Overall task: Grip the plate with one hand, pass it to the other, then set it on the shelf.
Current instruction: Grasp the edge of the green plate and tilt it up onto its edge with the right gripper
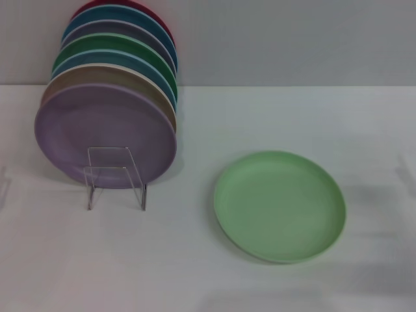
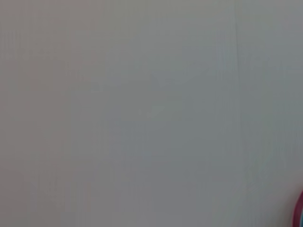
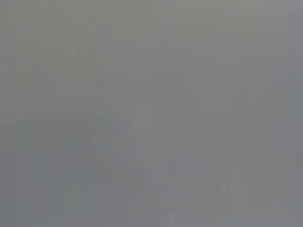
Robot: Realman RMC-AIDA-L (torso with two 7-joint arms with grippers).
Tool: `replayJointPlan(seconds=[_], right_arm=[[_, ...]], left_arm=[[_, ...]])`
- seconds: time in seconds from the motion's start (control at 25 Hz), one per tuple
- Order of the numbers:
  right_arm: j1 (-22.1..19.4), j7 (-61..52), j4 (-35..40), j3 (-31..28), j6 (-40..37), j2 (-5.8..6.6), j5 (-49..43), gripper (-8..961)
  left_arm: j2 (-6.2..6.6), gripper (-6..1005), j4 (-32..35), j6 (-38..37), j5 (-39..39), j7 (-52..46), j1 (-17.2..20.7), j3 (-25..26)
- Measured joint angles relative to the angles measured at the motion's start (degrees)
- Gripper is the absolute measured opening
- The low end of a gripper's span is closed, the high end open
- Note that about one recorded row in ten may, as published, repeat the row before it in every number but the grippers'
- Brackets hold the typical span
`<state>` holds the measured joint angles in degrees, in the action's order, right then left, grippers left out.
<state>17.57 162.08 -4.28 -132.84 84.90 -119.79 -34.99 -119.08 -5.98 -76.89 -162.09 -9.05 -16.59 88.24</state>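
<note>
- The mint-green plate (image 1: 279,205) is lying flat on the white bench (image 1: 195,260), right of the middle and toward the near edge, rim up, with nothing touching it.
- The clear shelf (image 1: 116,177) is standing toward the left edge, well apart from the plate, and it is already carrying a leaning row of plates with the lilac plate (image 1: 104,133) at the front.
- Neither tool is showing anywhere: the head view is holding only bench and plates, and both wrist views are looking at blank grey wall, apart from a sliver of red rim (image 2: 299,212) at the edge of the left wrist view. So I cannot tell whether either tool is open or closed.
- By my reading the job is sitting at its very start, with the first grip still to be made.
- For a good pick, I would say the first tool should be coming in low at the plate's rim on the side nearest its own arm, one finger under the lip and one over it, since a flat plate is offering no other hold.
- The plate looks light and smooth, so I would guess it may be sliding on the bench if nudged before the fingers close.
- A bite well onto the rim would be leaving the opposite edge free for the other tool to take at the handover.
</note>
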Motion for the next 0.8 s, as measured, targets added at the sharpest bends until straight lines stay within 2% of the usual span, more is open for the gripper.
replayJointPlan(seconds=[0.2,0.24,0.32,0.4,0.44,0.48,0.56,0.6,0.64,0.68,0.8], right_arm=[[-0.5,-8.5,-1.8,3.1,1.8,0.4,-0.1,834],[-1.0,-12.8,-4.7,6.0,0.9,0.65,-0.5,835],[-1.4,-15.4,-6.9,7.4,-0.4,0.76,-1.2,835],[-2.6,-23.0,-13.4,9.8,-5.6,0.88,-4.5,835],[-4.7,-34.1,-24.9,12.3,-13.7,0.87,-11.6,835],[-4.7,-34.1,-24.9,12.3,-13.7,0.87,-11.6,835],[-6.6,-46.7,-36.7,15.1,-21.9,0.81,-21.2,834],[-7.3,-54.9,-43.0,16.8,-25.6,0.86,-26.8,834],[-7.7,-71.4,-53.4,18.9,-30.0,1.1,-39.3,834],[-7.7,-71.4,-53.4,18.9,-30.0,1.1,-39.3,833],[-5.7,-97.3,-65.6,19.3,-29.5,1.3,-61.9,832]], left_arm=[[0.1,795,0.0,0.1,-0.3,0.0,-0.1,0.0],[0.11,795,0.0,0.1,-0.2,0.0,-0.1,0.0],[0.11,795,0.0,0.1,-0.2,0.0,-0.1,0.0],[0.1,795,0.0,0.1,-0.2,0.0,-0.1,0.0],[0.1,795,0.0,0.1,-0.2,0.0,-0.1,0.0],[0.1,795,0.0,0.1,-0.2,0.0,-0.1,0.0],[0.07,794,0.0,0.1,-0.2,0.0,-0.1,0.0],[0.05,794,0.0,0.1,-0.2,0.0,-0.1,0.0],[0.02,794,0.0,0.1,-0.3,0.0,-0.1,0.0],[0.01,794,0.0,0.1,-0.3,0.0,-0.1,0.0],[0.0,794,0.0,0.1,-0.3,0.0,-0.3,0.0]])
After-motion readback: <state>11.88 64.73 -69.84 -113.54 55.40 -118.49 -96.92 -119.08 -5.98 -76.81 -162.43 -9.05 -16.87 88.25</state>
